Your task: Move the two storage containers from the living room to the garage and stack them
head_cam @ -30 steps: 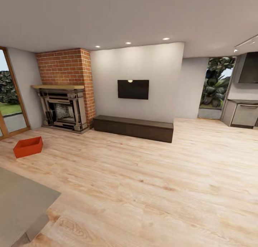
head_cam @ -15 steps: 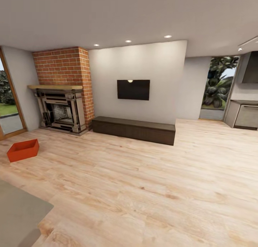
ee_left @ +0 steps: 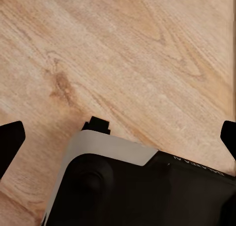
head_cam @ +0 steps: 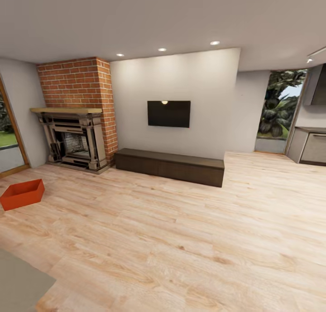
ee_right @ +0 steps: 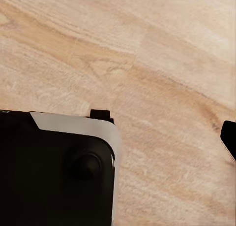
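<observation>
- Left pincer (ee_left: 118, 132): dark fingertips at opposite edges of the left wrist view, jaws wide, nothing between them, only the robot's base (ee_left: 142, 186) and wood floor (ee_left: 128, 53) below.
- Right pincer: one dark fingertip (ee_right: 229, 137) at the frame edge, its mate cut off, so cannot tell how wide; nothing visibly held.
- One storage container (head_cam: 21, 194): on the living room floor, far left in the head view, before the brick fireplace (head_cam: 74, 117), well apart from both pincers.
- Container lies forward-left, long axis running roughly left-right; left arm judged nearer.
- Its left end is clipped by the frame; second container hidden.
- Dark bench (head_cam: 170, 166) and TV (head_cam: 168, 114) straight ahead; grey slab (head_cam: 20, 285) in the corner unclear.
</observation>
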You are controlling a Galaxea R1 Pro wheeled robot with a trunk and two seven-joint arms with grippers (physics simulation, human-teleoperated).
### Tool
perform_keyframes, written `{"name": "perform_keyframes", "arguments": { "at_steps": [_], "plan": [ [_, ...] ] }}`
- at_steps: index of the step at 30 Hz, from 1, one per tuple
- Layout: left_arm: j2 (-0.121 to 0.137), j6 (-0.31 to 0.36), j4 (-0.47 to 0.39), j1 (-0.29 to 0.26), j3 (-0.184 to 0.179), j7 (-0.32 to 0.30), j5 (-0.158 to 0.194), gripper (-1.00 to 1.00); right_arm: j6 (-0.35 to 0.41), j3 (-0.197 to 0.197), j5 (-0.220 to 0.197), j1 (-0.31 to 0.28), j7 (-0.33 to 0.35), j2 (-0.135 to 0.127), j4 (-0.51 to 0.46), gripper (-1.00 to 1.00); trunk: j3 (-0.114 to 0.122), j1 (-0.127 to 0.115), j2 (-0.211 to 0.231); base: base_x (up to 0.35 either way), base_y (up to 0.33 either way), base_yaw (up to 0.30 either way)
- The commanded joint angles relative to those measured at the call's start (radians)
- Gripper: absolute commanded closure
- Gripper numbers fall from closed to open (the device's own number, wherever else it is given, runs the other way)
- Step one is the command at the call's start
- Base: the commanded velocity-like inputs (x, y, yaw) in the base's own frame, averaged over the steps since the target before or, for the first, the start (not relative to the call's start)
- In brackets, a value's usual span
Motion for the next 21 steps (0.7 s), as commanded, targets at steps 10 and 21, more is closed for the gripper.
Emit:
{"name": "perform_keyframes", "arguments": {
  "at_steps": [10,21],
  "plan": [
    [0.0,-0.004,0.0,-0.001,-0.004,0.003,0.005,-1.0,-0.004,0.008,-0.007,-0.001,-0.001,0.001,0.003,-1.0,-0.001,0.001,-0.001,0.327,0.0,0.0],
    [0.0,-0.004,0.0,-0.001,-0.004,0.003,0.005,-1.0,-0.004,0.008,-0.007,-0.001,-0.001,0.001,0.003,-1.0,-0.001,0.001,-0.001,0.327,0.0,0.0]
  ]
}}
